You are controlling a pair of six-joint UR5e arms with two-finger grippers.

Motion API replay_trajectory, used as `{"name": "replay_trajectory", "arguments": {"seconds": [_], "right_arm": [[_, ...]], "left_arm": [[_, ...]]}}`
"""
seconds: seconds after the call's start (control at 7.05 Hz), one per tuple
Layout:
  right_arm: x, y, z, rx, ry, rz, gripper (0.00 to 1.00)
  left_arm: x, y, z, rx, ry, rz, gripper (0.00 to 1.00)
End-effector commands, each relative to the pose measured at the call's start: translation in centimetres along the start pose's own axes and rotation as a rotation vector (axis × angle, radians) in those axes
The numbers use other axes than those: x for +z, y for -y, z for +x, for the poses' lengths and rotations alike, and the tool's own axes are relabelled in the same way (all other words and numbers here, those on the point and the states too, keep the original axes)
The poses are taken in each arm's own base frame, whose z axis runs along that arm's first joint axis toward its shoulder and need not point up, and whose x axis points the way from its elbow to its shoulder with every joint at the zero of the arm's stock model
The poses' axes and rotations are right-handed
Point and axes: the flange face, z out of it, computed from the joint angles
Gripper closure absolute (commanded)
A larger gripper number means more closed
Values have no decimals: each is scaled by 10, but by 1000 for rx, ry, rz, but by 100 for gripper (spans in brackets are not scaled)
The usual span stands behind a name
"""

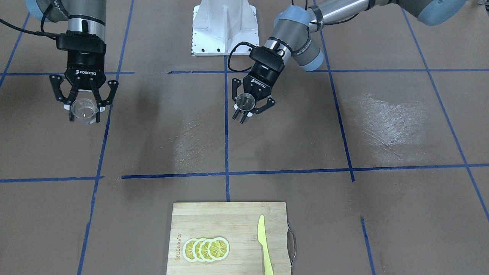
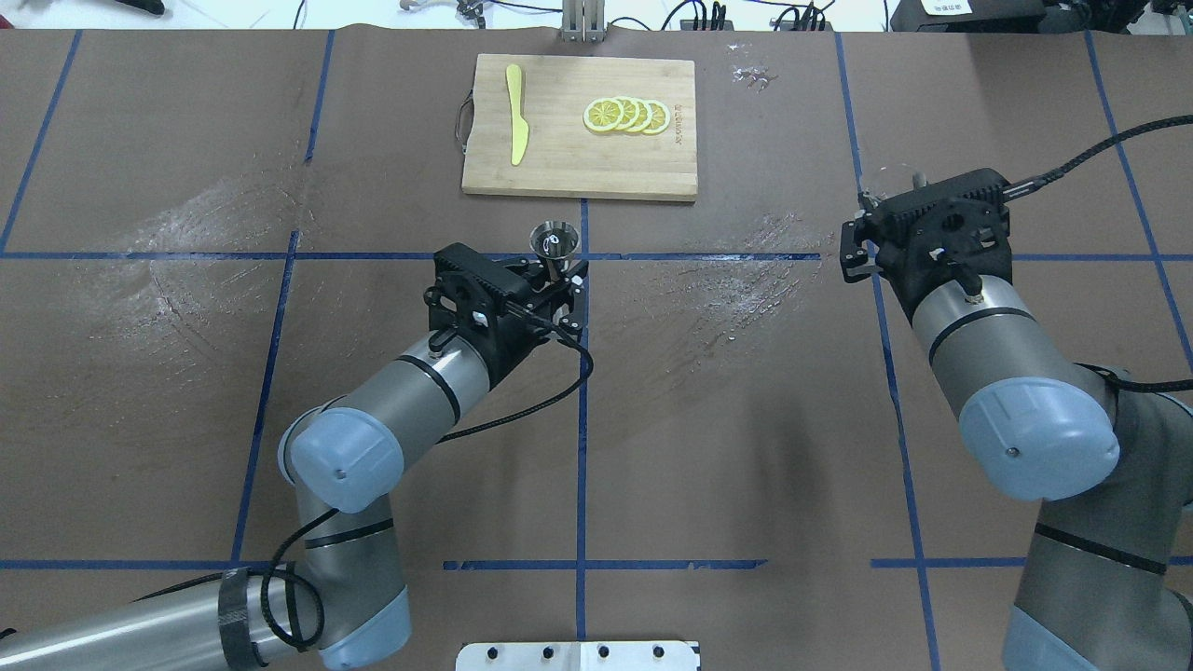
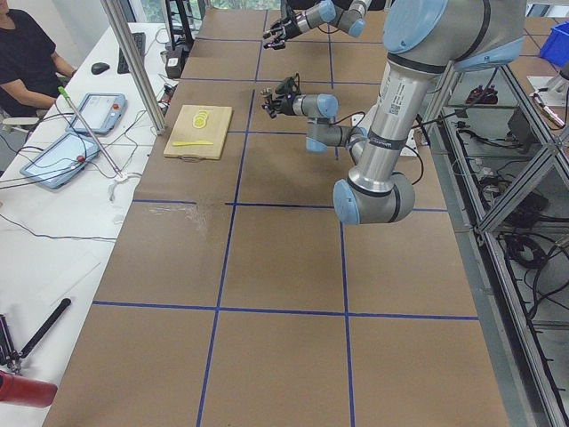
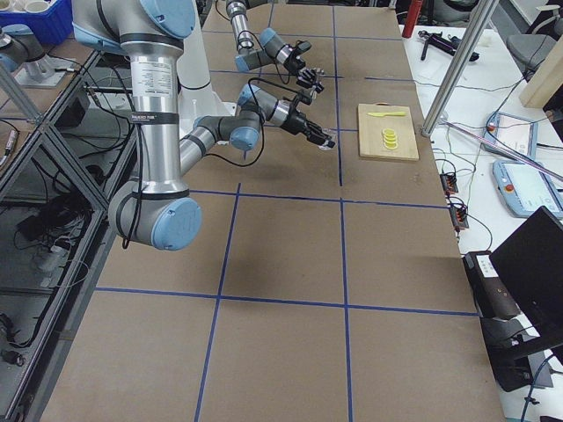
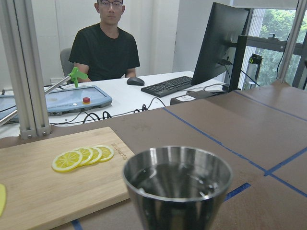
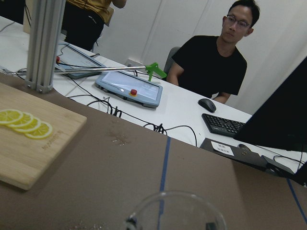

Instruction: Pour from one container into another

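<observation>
Over the bench [image 1: 290, 133], left end effector [image 1: 246, 109] is gripping the jigger [image 1: 245, 100], right end effector [image 1: 85, 116] is clasping the glass [image 1: 83, 107].

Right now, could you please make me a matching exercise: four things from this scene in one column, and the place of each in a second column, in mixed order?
Things:
1. glass tumbler
2. steel jigger
3. lemon slices
4. yellow knife

Places:
A. lying alone on the cutting board, at its handle side
B. held in the left gripper
C. overlapping in a row on the cutting board
D. held in the right gripper

Right pairs: 1-D, 2-B, 3-C, 4-A.
</observation>
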Motion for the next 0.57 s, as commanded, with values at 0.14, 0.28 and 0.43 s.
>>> {"name": "replay_trajectory", "arguments": {"seconds": [0.14,0.28,0.43], "right_arm": [[10,-49,57,118,-99,-66,100],[11,-49,61,219,-106,-62,100],[11,-49,60,291,-92,-63,100]], "left_arm": [[-35,-20,-104,40,192,20,100],[-45,-22,-134,19,256,43,100],[-54,-20,-154,-16,284,52,100]]}}
